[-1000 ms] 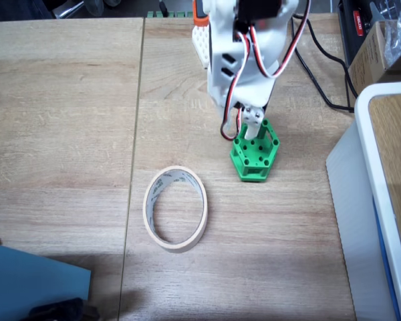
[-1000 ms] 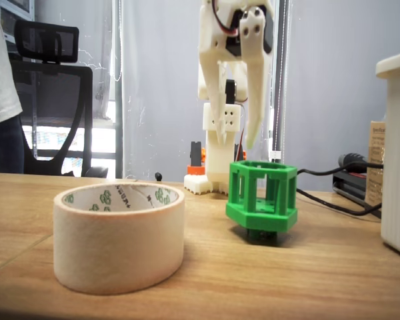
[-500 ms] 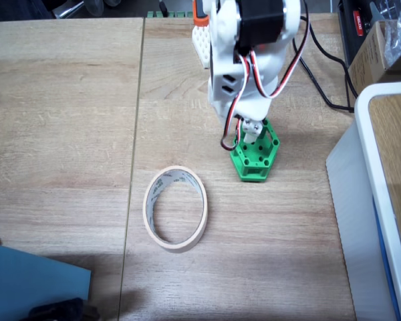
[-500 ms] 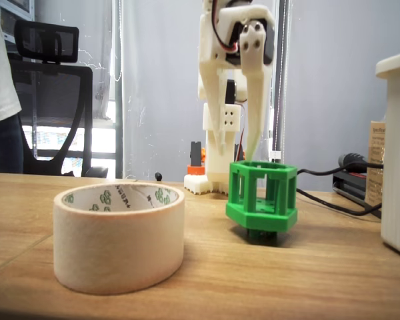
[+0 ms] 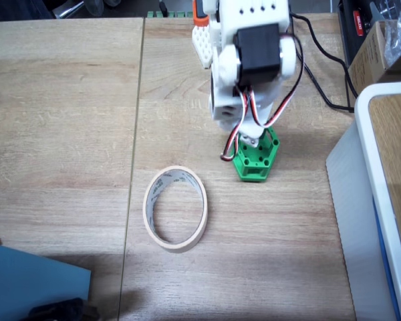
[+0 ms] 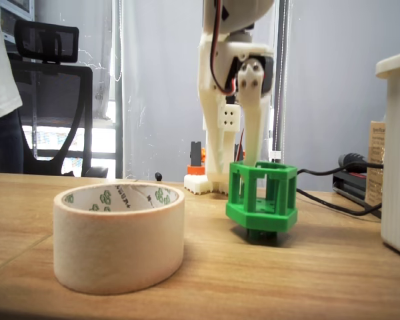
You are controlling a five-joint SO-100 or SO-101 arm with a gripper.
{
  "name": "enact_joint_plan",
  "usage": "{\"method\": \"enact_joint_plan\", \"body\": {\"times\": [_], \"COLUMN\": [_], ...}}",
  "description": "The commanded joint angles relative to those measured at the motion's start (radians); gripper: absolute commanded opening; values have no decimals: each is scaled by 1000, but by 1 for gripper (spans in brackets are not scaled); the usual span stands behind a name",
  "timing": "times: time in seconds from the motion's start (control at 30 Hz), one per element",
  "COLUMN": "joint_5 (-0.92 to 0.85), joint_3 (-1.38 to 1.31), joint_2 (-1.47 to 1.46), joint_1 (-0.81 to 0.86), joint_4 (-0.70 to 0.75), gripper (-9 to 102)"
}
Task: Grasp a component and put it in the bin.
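From above, my end effector (image 5: 254, 142) sits over the small bright green hexagonal plastic block (image 5: 256, 160) on the wooden tabletop (image 5: 67, 120) — finger spacing, can't tell. Side-on, one finger (image 6: 251, 143) dips inside its frame (image 6: 262, 197); looks light, rigid — I'd pinch a wall.
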Motion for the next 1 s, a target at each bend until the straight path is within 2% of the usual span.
{"method": "enact_joint_plan", "body": {"times": [0.0, 0.23, 0.47, 0.6, 0.8, 0.97], "joint_5": [-5, 6, 14, 14, 14, 14], "joint_3": [-61, -61, -55, -49, -60, -54], "joint_2": [-25, -72, -64, -57, -34, 110], "joint_1": [-3, 11, 11, 11, 11, 0], "joint_4": [-3, -201, -339, -359, -357, -357], "gripper": [15, 13, 4, 0, 0, 0]}}
